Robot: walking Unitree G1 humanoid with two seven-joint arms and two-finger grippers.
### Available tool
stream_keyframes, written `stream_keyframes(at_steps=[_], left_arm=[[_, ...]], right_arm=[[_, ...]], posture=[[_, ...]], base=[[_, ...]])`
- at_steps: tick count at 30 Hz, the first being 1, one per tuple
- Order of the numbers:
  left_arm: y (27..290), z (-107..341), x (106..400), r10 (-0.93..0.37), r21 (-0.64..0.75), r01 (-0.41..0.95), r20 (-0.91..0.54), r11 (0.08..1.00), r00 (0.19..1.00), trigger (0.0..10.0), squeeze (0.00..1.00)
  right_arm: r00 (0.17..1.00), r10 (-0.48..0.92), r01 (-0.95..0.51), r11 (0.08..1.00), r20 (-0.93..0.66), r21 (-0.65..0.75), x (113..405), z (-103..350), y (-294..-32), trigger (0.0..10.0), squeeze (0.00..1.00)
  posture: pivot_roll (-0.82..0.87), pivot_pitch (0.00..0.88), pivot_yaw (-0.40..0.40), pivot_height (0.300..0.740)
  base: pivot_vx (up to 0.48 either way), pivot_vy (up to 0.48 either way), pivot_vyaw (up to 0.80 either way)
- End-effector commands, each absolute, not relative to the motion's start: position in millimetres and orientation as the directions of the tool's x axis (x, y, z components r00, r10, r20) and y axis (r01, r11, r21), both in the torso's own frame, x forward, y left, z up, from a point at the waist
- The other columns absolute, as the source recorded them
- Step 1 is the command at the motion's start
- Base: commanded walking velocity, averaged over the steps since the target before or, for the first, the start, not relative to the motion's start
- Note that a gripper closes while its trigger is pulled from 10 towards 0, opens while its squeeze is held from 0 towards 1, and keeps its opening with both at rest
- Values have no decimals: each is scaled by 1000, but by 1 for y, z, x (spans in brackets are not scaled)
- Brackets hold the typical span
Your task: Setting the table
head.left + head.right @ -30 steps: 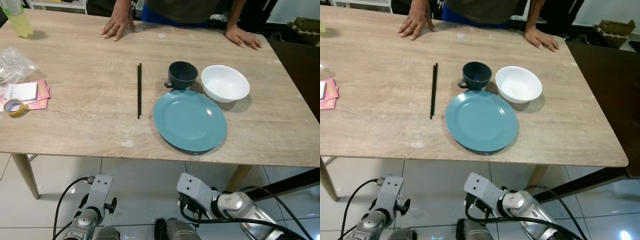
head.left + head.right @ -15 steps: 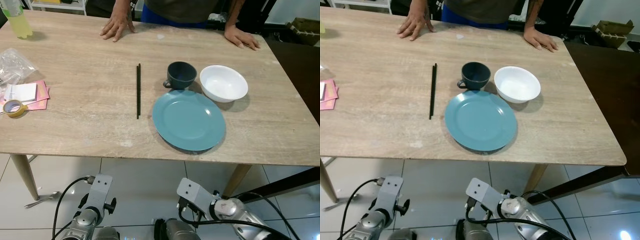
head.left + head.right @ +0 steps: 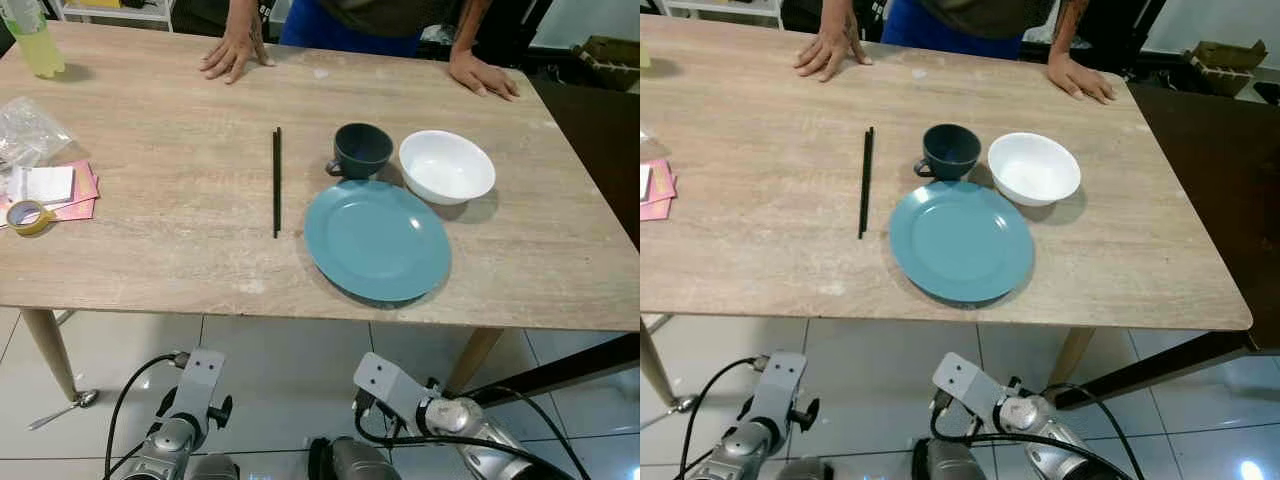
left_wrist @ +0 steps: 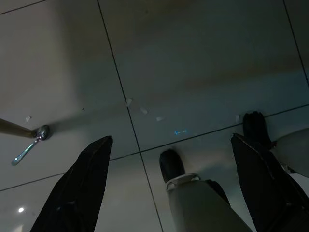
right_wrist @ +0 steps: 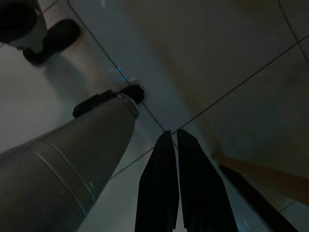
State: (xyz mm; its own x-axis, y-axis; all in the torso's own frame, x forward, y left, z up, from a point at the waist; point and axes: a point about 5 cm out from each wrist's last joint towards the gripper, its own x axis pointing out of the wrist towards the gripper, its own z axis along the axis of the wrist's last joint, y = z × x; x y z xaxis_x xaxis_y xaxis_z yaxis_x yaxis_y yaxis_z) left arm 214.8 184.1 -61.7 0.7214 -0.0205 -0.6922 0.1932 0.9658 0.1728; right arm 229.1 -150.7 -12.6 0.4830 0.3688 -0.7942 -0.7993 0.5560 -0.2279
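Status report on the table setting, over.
Left gripper open, right gripper shut, both hanging below the table. Plate, cup, bowl, chopsticks laid. Spoon on floor.

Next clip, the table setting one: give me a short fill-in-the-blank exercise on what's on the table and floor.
1. The dark mug stands between the chopsticks and the white ____.
2. The plate near the table's front edge is ____ in colour.
3. A metal ____ lies on the floor by the table leg.
4. The left gripper hangs low with its jaws ____.

Missing words: bowl; blue; spoon; open
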Motion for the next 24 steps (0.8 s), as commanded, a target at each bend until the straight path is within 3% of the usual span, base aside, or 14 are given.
stream_keyframes(at_steps=[1, 4, 6, 8, 10, 15, 17, 18, 20, 21, 23, 24], left_arm=[[183, -68, 206, -23, 169, 207, -720, 964, 693, 10000, 0], [182, -68, 207, -25, 168, 209, -720, 963, 693, 10000, 0], [182, -68, 206, -27, 168, 212, -721, 963, 693, 10000, 0], [182, -68, 206, -27, 168, 212, -721, 963, 693, 10000, 0], [182, -68, 205, -26, 169, 213, -722, 962, 691, 10000, 0], [183, -68, 205, -27, 167, 213, -723, 963, 690, 10000, 0], [183, -68, 206, -27, 166, 212, -723, 963, 690, 10000, 0], [183, -68, 206, -27, 166, 212, -723, 963, 690, 10000, 0], [183, -68, 206, -28, 165, 211, -723, 963, 690, 10000, 0], [182, -68, 206, -29, 164, 212, -723, 964, 691, 10000, 0], [182, -68, 206, -29, 164, 212, -723, 964, 691, 10000, 0], [181, -68, 206, -33, 160, 213, -722, 964, 691, 10000, 0]], right_arm=[[472, 423, -802, 571, -773, -178, 230, -6, -147, 10000, 0], [440, 525, -825, 558, -729, -96, 231, 8, -137, 10000, 0], [345, 731, -885, 462, -589, 54, 227, 43, -118, 10000, 0], [345, 731, -885, 462, -589, 54, 227, 43, -118, 10000, 0], [256, 874, -926, 344, -413, 153, 225, 84, -107, 10000, 0], [213, 929, -943, 277, -304, 186, 224, 109, -102, 10000, 0], [229, 965, -950, 250, -128, 185, 233, 145, -97, 10000, 0], [229, 965, -950, 250, -128, 185, 233, 145, -97, 10000, 0], [300, 954, -942, 295, 7, 158, 245, 172, -97, 10000, 0], [467, 883, -880, 458, 51, 124, 267, 182, -103, 10000, 0], [467, 883, -880, 458, 51, 124, 267, 182, -103, 10000, 0], [802, 597, -596, 802, -9, 49, 312, 181, -132, 10000, 435]], posture=[[89, 86, -43, 740], [89, 86, -43, 740], [89, 86, -42, 740], [89, 86, -42, 740], [89, 86, -42, 740], [91, 87, -42, 740], [92, 85, -44, 740], [92, 85, -44, 740], [92, 85, -44, 740], [92, 85, -44, 740], [92, 85, -44, 740], [87, 86, -41, 740]], base=[[0, 0, 0], [0, 0, 0], [0, 0, 0], [0, 0, 0], [0, 0, 0], [0, 0, 0], [0, 0, 0], [0, 0, 0], [0, 0, 0], [0, 0, 0], [0, 0, 0], [0, 0, 0]])
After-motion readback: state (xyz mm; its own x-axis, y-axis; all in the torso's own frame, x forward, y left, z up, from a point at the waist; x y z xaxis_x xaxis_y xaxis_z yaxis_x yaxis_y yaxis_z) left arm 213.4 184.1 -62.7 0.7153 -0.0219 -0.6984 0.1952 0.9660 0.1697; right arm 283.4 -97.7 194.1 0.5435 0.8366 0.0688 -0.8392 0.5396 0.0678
